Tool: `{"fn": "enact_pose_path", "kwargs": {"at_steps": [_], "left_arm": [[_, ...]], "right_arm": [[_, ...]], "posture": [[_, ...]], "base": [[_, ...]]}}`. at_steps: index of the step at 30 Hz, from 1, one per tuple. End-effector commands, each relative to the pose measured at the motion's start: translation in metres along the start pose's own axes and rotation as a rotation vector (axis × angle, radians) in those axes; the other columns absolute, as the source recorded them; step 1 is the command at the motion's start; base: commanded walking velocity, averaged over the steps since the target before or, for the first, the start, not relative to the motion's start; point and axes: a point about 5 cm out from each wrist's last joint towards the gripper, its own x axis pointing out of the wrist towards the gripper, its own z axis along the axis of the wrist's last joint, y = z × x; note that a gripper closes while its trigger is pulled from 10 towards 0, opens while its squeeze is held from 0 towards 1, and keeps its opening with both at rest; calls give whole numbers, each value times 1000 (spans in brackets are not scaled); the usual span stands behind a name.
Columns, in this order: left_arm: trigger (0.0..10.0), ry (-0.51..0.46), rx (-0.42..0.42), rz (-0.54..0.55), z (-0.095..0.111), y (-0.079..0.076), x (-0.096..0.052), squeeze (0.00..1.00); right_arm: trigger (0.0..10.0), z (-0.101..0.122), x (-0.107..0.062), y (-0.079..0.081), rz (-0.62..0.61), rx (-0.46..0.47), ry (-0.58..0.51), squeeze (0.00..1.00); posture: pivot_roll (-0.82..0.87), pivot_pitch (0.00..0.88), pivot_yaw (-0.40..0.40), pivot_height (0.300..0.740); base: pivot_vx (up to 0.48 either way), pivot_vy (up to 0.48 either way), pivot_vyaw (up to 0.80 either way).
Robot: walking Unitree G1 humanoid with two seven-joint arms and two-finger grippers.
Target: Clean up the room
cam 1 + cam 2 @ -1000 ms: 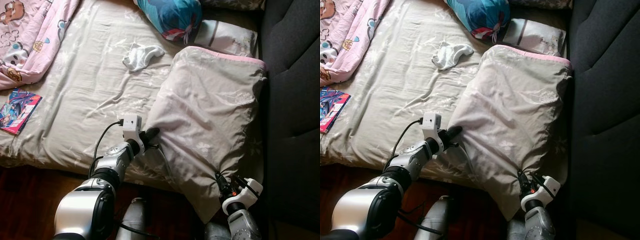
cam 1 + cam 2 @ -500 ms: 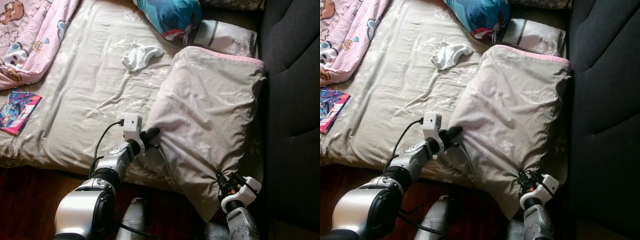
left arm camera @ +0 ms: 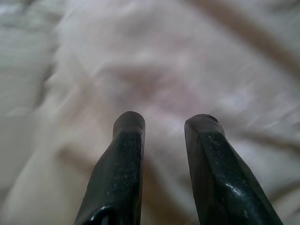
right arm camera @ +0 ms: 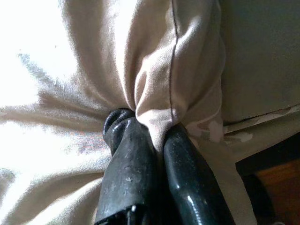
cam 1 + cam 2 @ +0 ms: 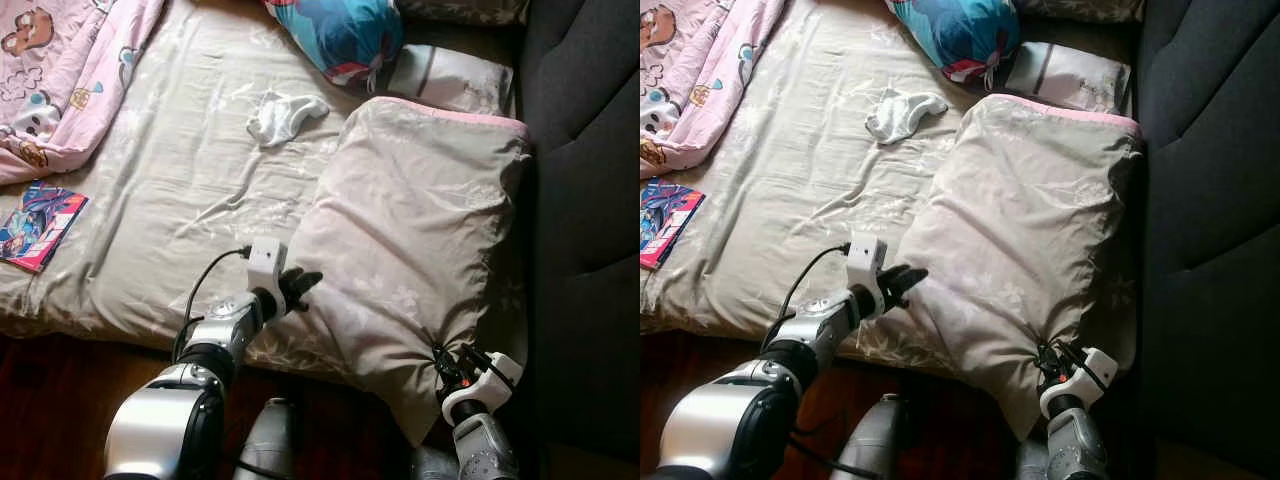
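Note:
A big folded beige blanket [image 5: 420, 220] with a pink edge lies on the bed's right side, its near corner hanging over the front edge. My right gripper [image 5: 441, 362] is shut on that bunched corner, and the right wrist view shows the fabric [image 4: 154, 93] pinched between the two fingers [image 4: 129, 154]. My left gripper [image 5: 301, 286] sits at the blanket's left edge, open. Nothing is between its fingers [image 3: 126, 154], and blurred blanket cloth [image 3: 154, 70] lies just beyond them.
A white sock [image 5: 283, 112] lies mid-bed on the beige sheet [image 5: 170, 200]. A blue cushion [image 5: 345, 35] and a small white pillow [image 5: 450, 75] sit at the head. A pink blanket [image 5: 60, 70] and a comic book [image 5: 40, 225] are on the left. A dark upholstered headboard [image 5: 590, 200] is on the right, with dark wood floor [image 5: 50, 400] below.
My left gripper has spread its fingers and slid slightly toward the bed's front edge, along the blanket's side. The right gripper still pinches the same corner.

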Motion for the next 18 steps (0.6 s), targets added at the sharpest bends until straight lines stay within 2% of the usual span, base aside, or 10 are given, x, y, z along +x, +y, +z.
{"fn": "enact_pose_path", "kwargs": {"at_steps": [1,4,5,8,11,12,15,16,18], "left_arm": [[10000,71,-24,72,-25,17,-14,1000],[10000,82,-29,93,-30,23,-19,1000],[10000,108,-35,122,-41,33,-29,1000],[10000,142,-40,158,-53,42,-39,1000],[10000,156,-46,172,-59,45,-43,1000],[10000,168,-47,181,-64,47,-47,1000],[10000,176,-52,183,-68,47,-49,1000],[10000,176,-52,183,-68,47,-49,1000],[10000,185,-52,178,-70,45,-49,1000]], "right_arm": [[0,0,-4,-9,-51,-18,0,0],[0,11,0,-11,-79,-56,-37,0],[0,39,4,-15,-134,-188,-129,0],[0,71,6,-21,-221,-279,-247,0],[0,87,6,-25,-268,-338,-296,0],[0,103,3,-30,-328,-404,-350,0],[0,122,-4,-41,-432,-464,-428,0],[0,122,-4,-41,-432,-464,-428,0],[0,131,-12,-51,-527,-532,-469,0]], "posture": [[38,373,94,740],[43,367,97,740],[43,364,97,740],[41,358,95,740],[38,351,93,740],[38,349,92,740],[34,344,90,740],[34,344,90,740],[31,338,87,740]], "base": [[0,0,0],[0,0,0],[0,0,0],[0,0,0],[0,0,0],[0,0,0],[0,0,0],[0,0,0],[0,0,0]]}}
